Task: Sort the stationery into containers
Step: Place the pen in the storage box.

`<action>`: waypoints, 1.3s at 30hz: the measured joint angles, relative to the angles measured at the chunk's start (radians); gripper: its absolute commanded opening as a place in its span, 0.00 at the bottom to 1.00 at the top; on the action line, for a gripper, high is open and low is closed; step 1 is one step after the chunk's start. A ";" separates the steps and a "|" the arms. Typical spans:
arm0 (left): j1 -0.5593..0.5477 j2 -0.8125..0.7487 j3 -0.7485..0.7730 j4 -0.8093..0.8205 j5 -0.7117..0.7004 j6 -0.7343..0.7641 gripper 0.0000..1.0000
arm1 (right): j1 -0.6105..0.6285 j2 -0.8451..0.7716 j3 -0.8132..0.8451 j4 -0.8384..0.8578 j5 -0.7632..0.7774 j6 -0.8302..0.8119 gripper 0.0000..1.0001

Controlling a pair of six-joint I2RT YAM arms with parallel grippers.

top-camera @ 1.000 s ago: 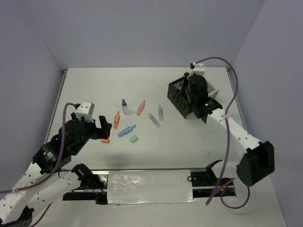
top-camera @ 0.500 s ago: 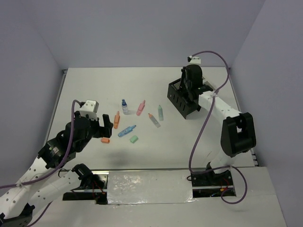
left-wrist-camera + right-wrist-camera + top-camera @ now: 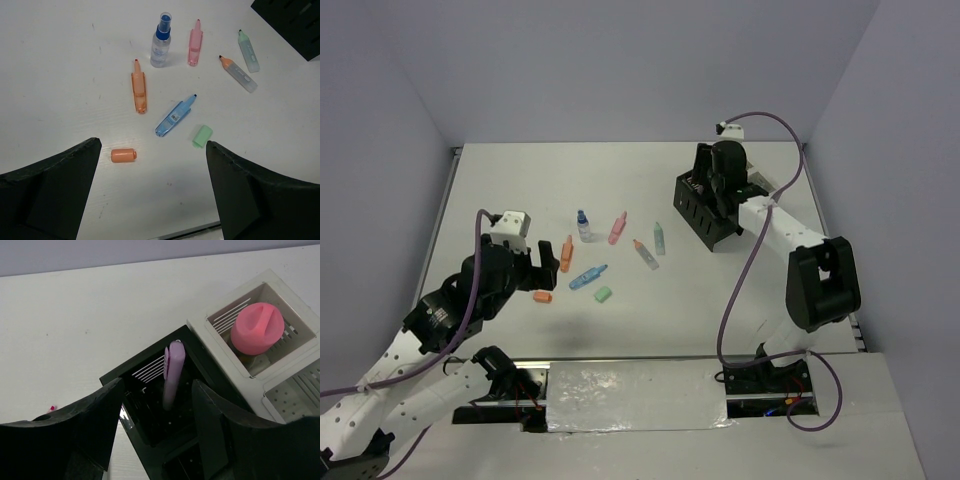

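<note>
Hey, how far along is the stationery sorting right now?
Done: a purple highlighter stands in the black box, a pink rounded piece in the white box. In hand: nothing; left gripper and right gripper are open. Left: eight loose pieces on the table, including the bottle and blue highlighter.

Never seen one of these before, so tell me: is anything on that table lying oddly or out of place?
What look like two loose caps, an orange cap and a green cap, lie apart from the pens, whose tips are bare. In the black box, the purple highlighter stands roughly upright.
</note>
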 measured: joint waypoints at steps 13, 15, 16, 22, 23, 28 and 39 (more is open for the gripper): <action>0.032 0.073 0.028 -0.100 -0.193 -0.116 0.99 | 0.244 -0.305 0.005 -0.158 -0.104 0.015 0.76; 0.036 0.100 0.054 -0.160 -0.247 -0.179 0.99 | 0.335 -0.321 0.002 -0.190 -0.148 -0.002 0.79; 0.037 0.112 0.071 -0.196 -0.269 -0.224 0.99 | 0.374 -0.322 -0.011 -0.200 -0.174 -0.010 0.79; 0.038 0.106 0.076 -0.239 -0.258 -0.399 0.99 | 0.494 -0.323 -0.142 -0.298 -0.263 -0.028 0.79; 0.038 0.103 0.063 -0.235 -0.250 -0.409 0.99 | 0.507 -0.323 -0.156 -0.308 -0.261 -0.018 0.78; 0.039 0.126 0.035 -0.199 -0.164 -0.390 0.99 | 0.579 -0.323 -0.202 -0.315 -0.192 0.087 0.78; 0.039 0.104 0.107 -0.077 -0.114 -0.101 0.99 | 0.649 -0.239 -0.170 -0.417 0.030 0.253 0.80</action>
